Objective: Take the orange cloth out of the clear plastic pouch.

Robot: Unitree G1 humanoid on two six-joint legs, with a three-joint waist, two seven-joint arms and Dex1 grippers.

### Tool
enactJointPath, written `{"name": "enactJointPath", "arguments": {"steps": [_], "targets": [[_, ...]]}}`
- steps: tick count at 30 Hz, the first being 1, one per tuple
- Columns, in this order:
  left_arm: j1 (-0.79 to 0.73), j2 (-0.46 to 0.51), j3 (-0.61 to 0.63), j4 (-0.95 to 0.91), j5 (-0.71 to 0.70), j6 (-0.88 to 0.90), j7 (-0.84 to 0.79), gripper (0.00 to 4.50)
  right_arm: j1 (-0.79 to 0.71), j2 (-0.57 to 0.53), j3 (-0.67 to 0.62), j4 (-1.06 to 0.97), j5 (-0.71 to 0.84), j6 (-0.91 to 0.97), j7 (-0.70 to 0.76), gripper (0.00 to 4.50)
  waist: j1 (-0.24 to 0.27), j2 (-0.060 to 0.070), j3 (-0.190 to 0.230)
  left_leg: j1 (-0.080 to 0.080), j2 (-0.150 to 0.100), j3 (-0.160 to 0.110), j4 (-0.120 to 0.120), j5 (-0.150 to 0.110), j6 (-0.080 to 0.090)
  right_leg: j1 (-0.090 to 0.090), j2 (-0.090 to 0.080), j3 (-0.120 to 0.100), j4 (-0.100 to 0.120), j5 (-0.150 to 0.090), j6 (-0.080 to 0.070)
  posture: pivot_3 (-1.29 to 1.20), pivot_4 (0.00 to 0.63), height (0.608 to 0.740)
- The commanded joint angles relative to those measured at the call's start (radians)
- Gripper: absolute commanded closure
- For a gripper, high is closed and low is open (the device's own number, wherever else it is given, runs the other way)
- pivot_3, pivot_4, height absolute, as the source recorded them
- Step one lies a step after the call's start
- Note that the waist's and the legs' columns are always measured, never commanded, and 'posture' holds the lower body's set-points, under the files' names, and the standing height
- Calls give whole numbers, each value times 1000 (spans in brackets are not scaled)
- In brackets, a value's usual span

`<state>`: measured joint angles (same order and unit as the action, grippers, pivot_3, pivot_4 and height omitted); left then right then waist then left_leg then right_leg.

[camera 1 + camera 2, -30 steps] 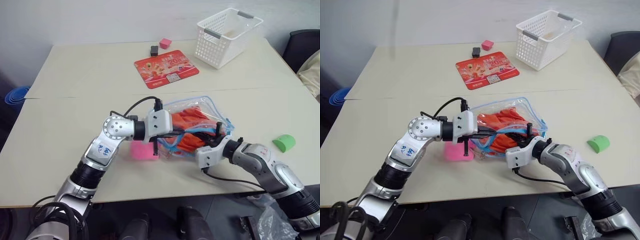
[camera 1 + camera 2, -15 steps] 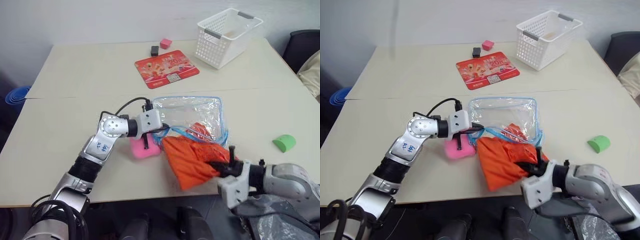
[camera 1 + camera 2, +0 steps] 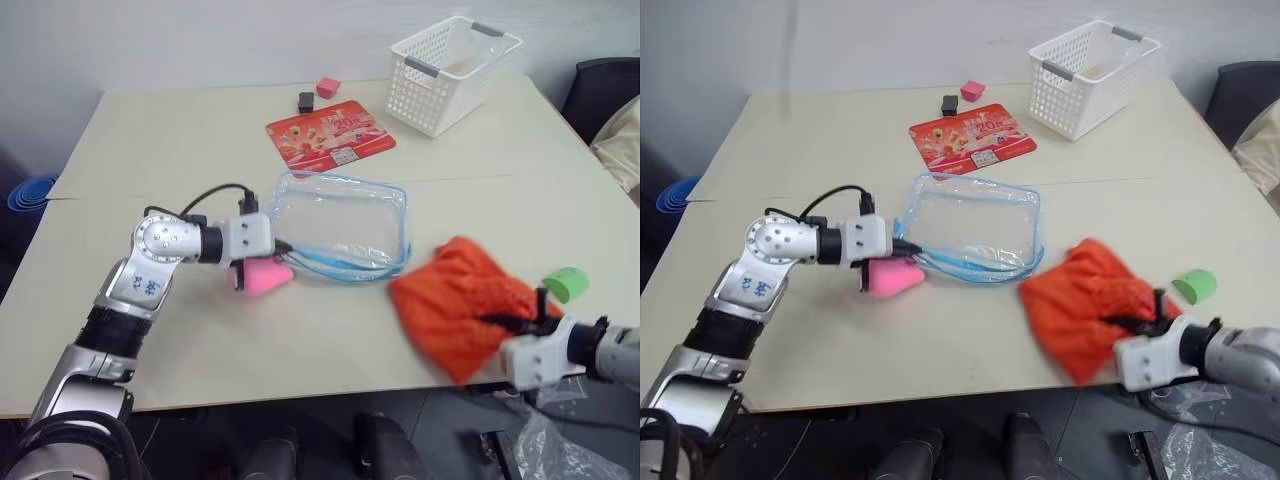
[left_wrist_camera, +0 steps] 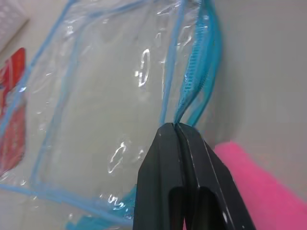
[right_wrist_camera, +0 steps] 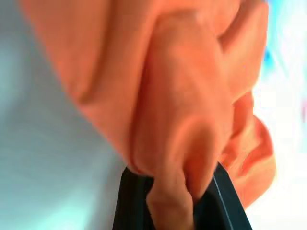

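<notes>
The clear plastic pouch [image 3: 342, 225] with light blue piping lies flat and empty mid-table. My left gripper [image 3: 283, 246] is shut on the blue edge [image 4: 184, 103] at the pouch's near left corner. The orange cloth [image 3: 455, 305] is outside the pouch, to its right near the table's front edge, bunched and hanging from my right gripper [image 3: 508, 322], which is shut on it. In the right wrist view the cloth [image 5: 182, 96] folds over the black fingers [image 5: 230, 211].
A pink plush toy [image 3: 262, 276] lies under my left gripper. A green piece [image 3: 565, 284] sits right of the cloth. At the back are a red printed card [image 3: 330, 134], a white lattice basket [image 3: 448, 72], and small black [image 3: 305, 101] and pink [image 3: 327, 87] blocks.
My right gripper pulled the orange cloth fully out of the pouch and carried it to the right. My left gripper drew the pouch's edge to the left; the pouch now lies flat and empty.
</notes>
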<state>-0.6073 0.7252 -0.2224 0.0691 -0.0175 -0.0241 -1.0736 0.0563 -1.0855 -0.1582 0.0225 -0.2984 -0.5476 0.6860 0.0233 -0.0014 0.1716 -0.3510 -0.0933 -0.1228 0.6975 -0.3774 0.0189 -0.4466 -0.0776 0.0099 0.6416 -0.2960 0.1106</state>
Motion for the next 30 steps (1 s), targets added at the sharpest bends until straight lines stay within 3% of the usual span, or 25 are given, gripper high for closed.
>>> {"name": "enactJointPath", "arguments": {"steps": [1,4,8,9,10,17,20,22,25,26,30], "targets": [[44,45,-6,-121,2,16,-45,4500,-137,12,23,130,-137,85,-129,4485,0,0,0,0,0,0,0,0,0,0,0,0,0,0,0,0,150,740],[71,39,-14,-171,-5,63,-44,4500,-285,56,78,220,-209,165,-207,4485,1,1,0,0,0,0,0,0,0,0,0,1,0,0,0,0,150,740],[77,17,-13,-194,-4,95,-27,4500,-357,146,94,218,-109,235,-163,4485,0,1,0,-1,0,0,0,0,0,-1,0,1,0,0,0,0,150,740],[70,7,-5,-189,-11,117,-18,4500,-358,167,91,199,-64,264,-131,3956,0,1,0,-1,0,0,-1,0,0,-1,0,1,0,0,0,0,150,740],[65,-1,3,-185,-17,142,-9,4500,-353,177,88,179,-26,284,-102,3790,1,1,0,-1,0,-1,-1,0,0,-1,0,1,0,0,0,0,150,740],[55,-10,113,-230,-154,363,-1,2744,-224,137,-42,-68,272,511,133,1608,1,1,0,-2,0,-2,0,0,0,-1,0,0,1,0,0,0,150,740],[75,26,183,-282,-243,461,-27,1755,-167,123,-164,-169,445,710,211,507,1,1,0,-2,0,-2,0,0,0,-1,-1,0,0,0,0,0,150,740],[83,61,274,-307,-350,564,-47,1174,-113,90,-300,-222,579,903,282,0,2,1,0,-2,0,-3,0,0,0,0,-1,0,0,0,0,0,150,740],[93,156,400,-279,-469,651,-121,170,-22,38,-483,-230,696,1116,372,0,3,1,1,-2,1,-3,0,0,0,0,-1,0,0,0,0,0,150,740],[91,203,444,-226,-488,660,-152,25,3,21,-556,-208,740,1207,400,0,2,1,1,-2,1,-4,-1,0,0,0,-1,0,-1,0,0,0,150,740],[56,327,504,-30,-490,615,-232,25,85,-3,-729,-148,835,1374,482,0,3,1,1,0,1,-3,-2,0,0,1,-1,-1,-3,0,-1,0,150,740]]}}
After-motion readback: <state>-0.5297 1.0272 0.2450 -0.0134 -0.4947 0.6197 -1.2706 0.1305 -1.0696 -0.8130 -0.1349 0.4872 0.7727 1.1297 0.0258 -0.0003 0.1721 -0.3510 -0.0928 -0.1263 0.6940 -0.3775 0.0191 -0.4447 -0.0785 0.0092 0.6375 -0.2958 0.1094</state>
